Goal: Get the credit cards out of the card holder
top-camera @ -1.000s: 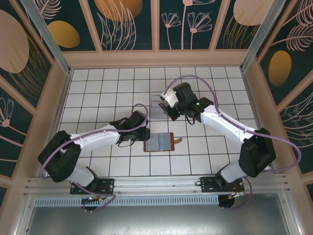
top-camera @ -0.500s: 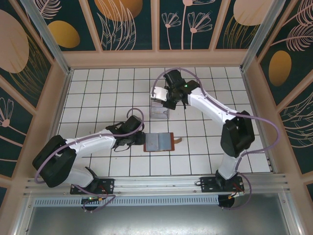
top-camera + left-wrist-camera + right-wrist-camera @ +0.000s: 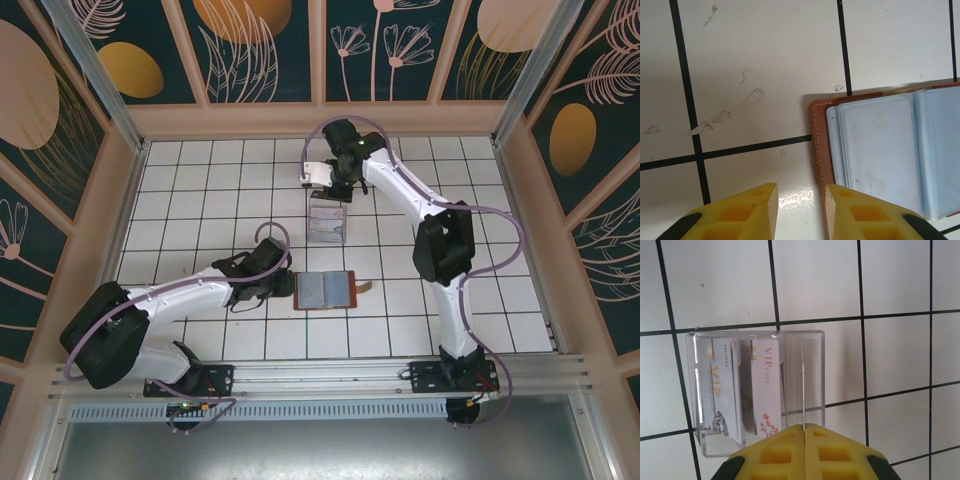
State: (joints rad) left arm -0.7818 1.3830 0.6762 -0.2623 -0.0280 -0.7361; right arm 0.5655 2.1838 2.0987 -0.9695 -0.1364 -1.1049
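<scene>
Top cam: card holder (image 3: pixel 322 290) lies open and flat on the tiles near the front, brown tab (image 3: pixel 366 288) sticking out on its right. Left gripper (image 3: pixel 287 287) is low at its left edge. Right gripper (image 3: pixel 327 195) is over the clear tray (image 3: pixel 327 228), farther back.

Left wrist: fingers (image 3: pixel 852 215) narrowly apart with nothing between them, just bare tile; holder's brown edge is just beside the right finger.

Right wrist: fingers clamped on one card (image 3: pixel 803 385), seen edge-on above the tray, w/ two cards (image 3: pixel 762 385) standing inside it.
</scene>
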